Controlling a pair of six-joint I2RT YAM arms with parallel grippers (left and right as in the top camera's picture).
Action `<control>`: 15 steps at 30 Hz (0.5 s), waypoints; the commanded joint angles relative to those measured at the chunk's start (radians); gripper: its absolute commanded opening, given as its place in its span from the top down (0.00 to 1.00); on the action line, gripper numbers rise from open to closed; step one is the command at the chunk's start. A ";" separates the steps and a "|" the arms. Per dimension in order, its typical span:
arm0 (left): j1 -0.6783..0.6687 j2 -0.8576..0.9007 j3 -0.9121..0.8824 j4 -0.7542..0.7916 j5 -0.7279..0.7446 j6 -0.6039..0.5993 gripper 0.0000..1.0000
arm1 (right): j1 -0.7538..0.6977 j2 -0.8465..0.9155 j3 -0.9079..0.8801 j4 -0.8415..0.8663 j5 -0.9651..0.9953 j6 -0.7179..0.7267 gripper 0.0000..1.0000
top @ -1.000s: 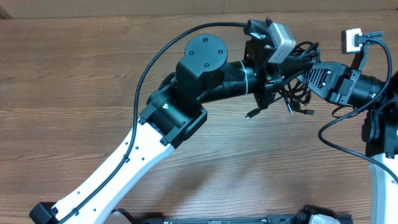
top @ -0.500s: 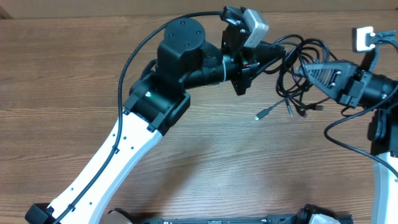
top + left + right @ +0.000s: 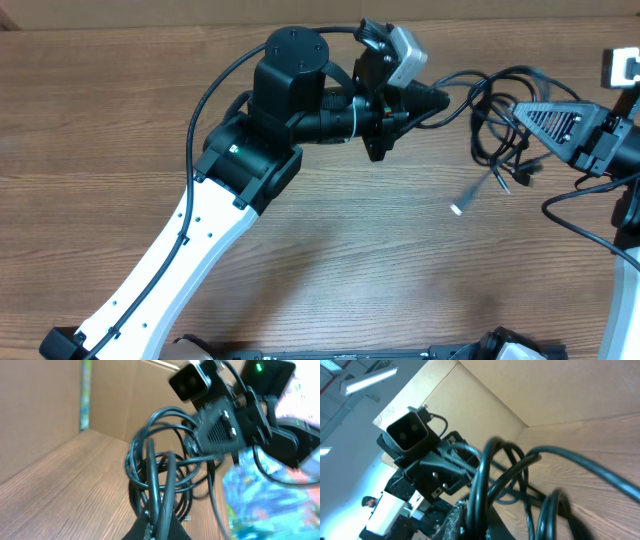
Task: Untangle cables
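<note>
Closest to the left wrist camera, the left gripper [image 3: 156,529] was pressed together on one strand of the cables [image 3: 152,480]. These were thin, glossy black cords that rose from its fingers into several overlapping loops. In the right wrist view the right gripper [image 3: 470,521] was just starting to open, with more loops curling just past its tips.

From overhead, the tangle lay between the two grippers over the far right part of the wooden table [image 3: 120,120]. Loose ends trailed toward the near edge, and one ended in a silvery plug [image 3: 458,208] a little apart from the bunch.

The left arm reached diagonally up from the near left corner, bent at the elbow, with its forearm pointing right. The right arm came in from the right edge, pointing left. A cardboard wall [image 3: 130,395] stood beyond the table.
</note>
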 commanded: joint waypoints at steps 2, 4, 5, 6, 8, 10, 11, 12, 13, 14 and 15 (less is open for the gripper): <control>0.012 -0.004 0.015 -0.040 0.198 0.250 0.96 | -0.012 -0.006 0.011 0.007 -0.032 0.001 0.87; 0.011 -0.004 0.015 -0.060 0.292 0.343 0.96 | -0.012 -0.006 0.011 0.006 -0.032 0.001 0.86; 0.011 -0.004 0.015 -0.069 0.331 0.379 0.96 | -0.012 -0.006 0.011 0.006 -0.032 0.001 0.86; 0.011 -0.004 0.015 -0.079 0.371 0.415 0.96 | -0.012 -0.006 0.011 0.006 -0.032 0.001 0.86; 0.010 -0.004 0.015 -0.095 0.425 0.465 0.96 | -0.011 -0.006 0.011 0.006 -0.032 0.002 0.87; 0.010 -0.004 0.015 -0.097 0.423 0.468 0.96 | -0.010 -0.006 0.011 0.006 -0.032 0.005 0.87; 0.010 -0.004 0.015 -0.097 0.416 0.468 0.96 | -0.010 -0.006 0.011 0.004 -0.032 0.005 0.87; 0.011 -0.004 0.015 -0.095 0.411 0.468 0.96 | -0.010 -0.006 0.011 0.000 -0.032 0.005 0.87; 0.011 -0.004 0.015 -0.093 0.403 0.468 0.96 | -0.010 -0.006 0.011 -0.006 -0.032 0.004 0.87; 0.011 -0.004 0.015 -0.092 0.391 0.465 0.96 | -0.010 -0.006 0.011 -0.018 -0.032 0.004 0.87; 0.012 -0.004 0.015 -0.091 0.378 0.464 0.96 | -0.010 -0.006 0.011 -0.032 -0.032 0.004 0.87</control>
